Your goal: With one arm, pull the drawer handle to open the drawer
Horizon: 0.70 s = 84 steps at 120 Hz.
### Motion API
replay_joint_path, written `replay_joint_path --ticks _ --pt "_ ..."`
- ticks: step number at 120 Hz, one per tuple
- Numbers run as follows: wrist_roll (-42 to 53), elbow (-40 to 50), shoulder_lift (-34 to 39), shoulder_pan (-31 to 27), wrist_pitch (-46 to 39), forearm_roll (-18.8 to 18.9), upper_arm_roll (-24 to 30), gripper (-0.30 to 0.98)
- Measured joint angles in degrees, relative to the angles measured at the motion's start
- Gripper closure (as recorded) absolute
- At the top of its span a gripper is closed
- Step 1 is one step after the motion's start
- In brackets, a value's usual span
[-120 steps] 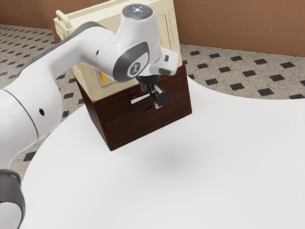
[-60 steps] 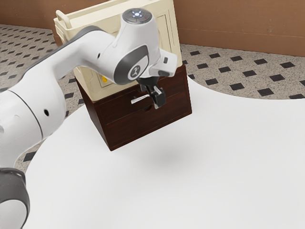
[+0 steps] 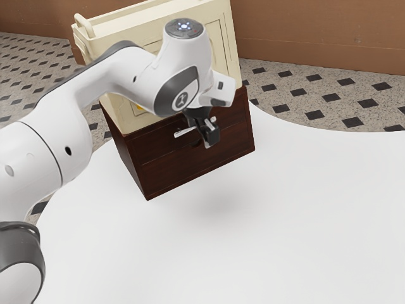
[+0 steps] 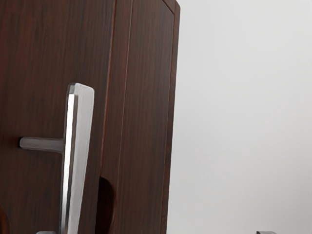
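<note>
There is room to pass over the white tabletop [image 3: 285, 221], at the near side and the exterior view's right. At the far side, the dark cabinet [image 3: 152, 171] and the cream box [image 3: 218, 35] above it block the way; the handle [image 3: 183, 133] sticks out; the arm [image 3: 95, 71] fills the exterior view's left.

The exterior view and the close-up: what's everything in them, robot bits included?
Cabinet: one, dark brown, on the table
Handle: one, silver, cabinet front
Rounded pieces: two, dark reddish-brown, near the handle
Upper box: one, cream, directly above the cabinet
Loop: one, cream, on the upper box
Patch: one, yellow, by the upper box
Table: one, white, underneath
Floor: one, patterned grey, behind
Wall: one, brown, background
My arm: one, white-grey, from the exterior view's left
My gripper: one, black, at the handle
</note>
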<state>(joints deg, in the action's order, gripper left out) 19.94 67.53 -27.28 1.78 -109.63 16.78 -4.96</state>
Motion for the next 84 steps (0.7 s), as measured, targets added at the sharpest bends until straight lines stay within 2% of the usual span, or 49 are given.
replay_joint_path --ticks 52,66,84 --pt "-0.11 0.02 0.55 0.07 0.50 -0.60 0.26 0.66" --pt "-0.09 0.44 1.16 0.54 0.95 -0.67 0.42 0.72" --pt "-0.11 0.81 1.90 0.89 1.72 -2.59 0.63 0.76"
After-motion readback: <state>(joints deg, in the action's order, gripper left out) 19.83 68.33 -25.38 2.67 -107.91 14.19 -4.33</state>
